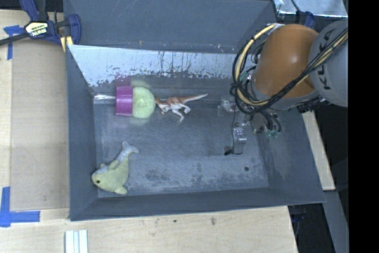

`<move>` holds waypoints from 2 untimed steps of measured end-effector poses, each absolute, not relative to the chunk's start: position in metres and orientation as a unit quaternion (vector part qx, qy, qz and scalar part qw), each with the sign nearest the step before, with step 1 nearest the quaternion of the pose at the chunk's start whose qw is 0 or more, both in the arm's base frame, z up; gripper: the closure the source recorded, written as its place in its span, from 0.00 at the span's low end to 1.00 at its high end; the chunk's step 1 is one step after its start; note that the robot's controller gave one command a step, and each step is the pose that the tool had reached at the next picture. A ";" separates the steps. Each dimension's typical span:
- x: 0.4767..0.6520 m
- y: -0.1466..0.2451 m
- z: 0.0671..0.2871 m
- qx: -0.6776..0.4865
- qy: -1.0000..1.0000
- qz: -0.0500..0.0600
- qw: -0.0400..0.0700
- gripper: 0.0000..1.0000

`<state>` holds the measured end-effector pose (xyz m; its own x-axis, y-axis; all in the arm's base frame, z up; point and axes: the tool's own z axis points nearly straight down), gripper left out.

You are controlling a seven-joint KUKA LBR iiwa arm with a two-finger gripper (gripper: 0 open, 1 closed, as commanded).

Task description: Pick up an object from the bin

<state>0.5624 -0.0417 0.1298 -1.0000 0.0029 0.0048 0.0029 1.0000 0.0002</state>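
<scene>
The gripper (237,142), opening impossible to tell, hangs by the grey metal bin's (177,26) right wall. Closing here likely grabs nothing, since the small orange plastic dinosaur (174,105) lies well apart.

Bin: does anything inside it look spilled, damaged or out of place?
Nothing stands out. The purple-and-green toy, small dinosaur and green whale toy lie whole on the bin floor; the gripper hangs over a bare patch.

The grey metal bin (195,154) carries three things on its floor: a purple-and-green toy (133,102) at ten o'clock, a small orange-and-white dinosaur (176,105) at twelve, and a pale green plush fish (113,173) at eight.
</scene>
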 end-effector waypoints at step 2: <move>0.622 0.033 0.078 0.032 -0.999 0.000 -0.004 0.00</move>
<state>0.6222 0.0330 0.0782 -0.9979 -0.0640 -0.0089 -0.0640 0.9979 -0.0008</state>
